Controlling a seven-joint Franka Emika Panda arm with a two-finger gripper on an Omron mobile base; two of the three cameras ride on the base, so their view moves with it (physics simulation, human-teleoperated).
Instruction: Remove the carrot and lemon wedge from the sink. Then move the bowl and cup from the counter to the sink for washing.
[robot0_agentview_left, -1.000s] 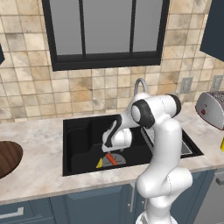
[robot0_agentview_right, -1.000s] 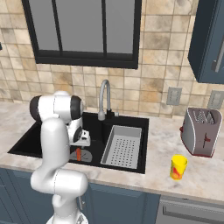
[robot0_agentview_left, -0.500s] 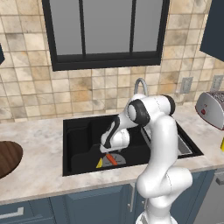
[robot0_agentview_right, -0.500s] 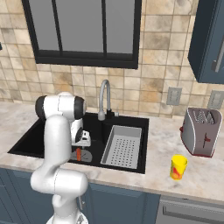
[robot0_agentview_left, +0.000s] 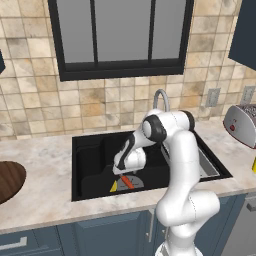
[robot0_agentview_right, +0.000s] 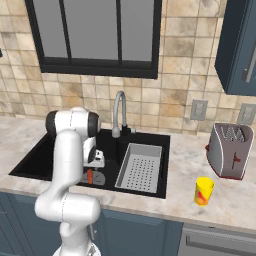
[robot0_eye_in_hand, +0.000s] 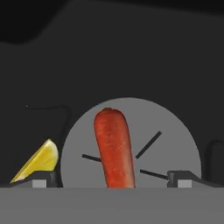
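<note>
While hand (robot0_eye_in_hand: 112, 181) hovers spread over carrot (robot0_eye_in_hand: 113, 148) on the sink (robot0_agentview_left: 90, 145) drain (robot0_eye_in_hand: 175, 140): lower straight, straddle carrot, pinch mid-length, clear of lemon wedge (robot0_eye_in_hand: 38, 162).

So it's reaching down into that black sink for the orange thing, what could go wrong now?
The open gripper hovers with the carrot between its fingertips, over the round grey drain. The slim carrot might roll or slip away as the jaws close. The lemon wedge sits right beside one fingertip, so it could get nudged or pinched too. Coming down too far, the tips may hit the sink floor.
</note>
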